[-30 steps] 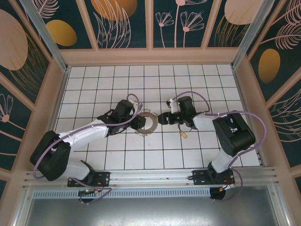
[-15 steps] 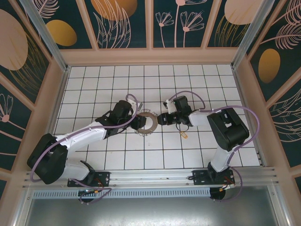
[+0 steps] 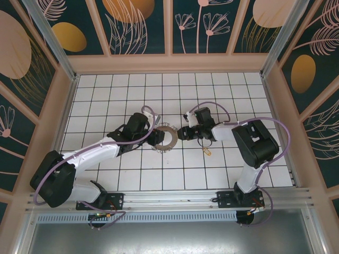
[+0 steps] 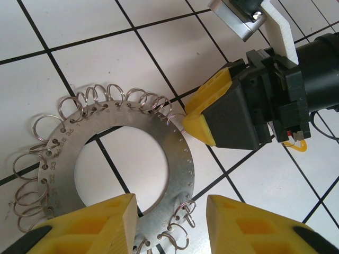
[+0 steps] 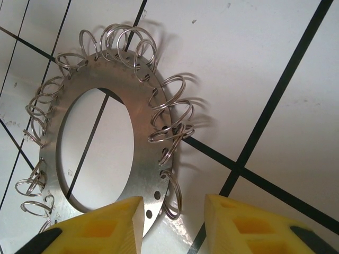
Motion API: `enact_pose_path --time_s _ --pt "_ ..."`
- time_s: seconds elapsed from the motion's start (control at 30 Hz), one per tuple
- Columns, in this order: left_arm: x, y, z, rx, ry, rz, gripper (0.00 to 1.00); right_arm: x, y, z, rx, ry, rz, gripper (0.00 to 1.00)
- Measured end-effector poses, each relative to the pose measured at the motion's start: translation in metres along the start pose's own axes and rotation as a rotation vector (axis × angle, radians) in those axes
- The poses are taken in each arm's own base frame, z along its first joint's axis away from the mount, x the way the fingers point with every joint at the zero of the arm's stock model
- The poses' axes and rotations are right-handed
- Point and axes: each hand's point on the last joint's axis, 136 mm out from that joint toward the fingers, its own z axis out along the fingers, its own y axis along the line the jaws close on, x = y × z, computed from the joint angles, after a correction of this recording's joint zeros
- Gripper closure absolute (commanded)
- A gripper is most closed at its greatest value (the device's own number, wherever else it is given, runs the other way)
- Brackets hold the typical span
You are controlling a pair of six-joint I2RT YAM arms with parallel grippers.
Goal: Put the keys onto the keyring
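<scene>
The keyring (image 3: 172, 139) lies flat on the white tiled floor, a thin metal ring with a wide hole and several small silvery split rings round its rim. My left gripper (image 3: 157, 138) is at its left side and stands open; in the left wrist view its yellow fingers (image 4: 106, 222) straddle the ring's rim (image 4: 177, 159). My right gripper (image 3: 181, 133) is at the ring's right edge, open, with one small split ring (image 5: 174, 193) between its tips (image 5: 174, 203). The key (image 3: 207, 151), a tiny yellow-tan piece, lies one tile to the right of the ring, touching neither gripper.
Wooden walls (image 3: 275, 106) enclose the tiled floor (image 3: 132, 84) on three sides. The right arm's cable (image 3: 212, 108) loops above its wrist. The arm bases sit on a metal rail (image 3: 169, 198) at the near edge.
My right gripper has crept a little left, closer to the ring's right edge. The left gripper, the ring and the key have stayed in place.
</scene>
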Motion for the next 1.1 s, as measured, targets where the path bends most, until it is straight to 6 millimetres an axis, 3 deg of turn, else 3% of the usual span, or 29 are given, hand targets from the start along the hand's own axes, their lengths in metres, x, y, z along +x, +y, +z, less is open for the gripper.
enact_pose_path --time_s 1.1 --pt "0.002 0.003 0.000 -0.012 0.001 0.006 0.62 -0.003 0.001 0.011 0.006 0.017 -0.029 0.84"
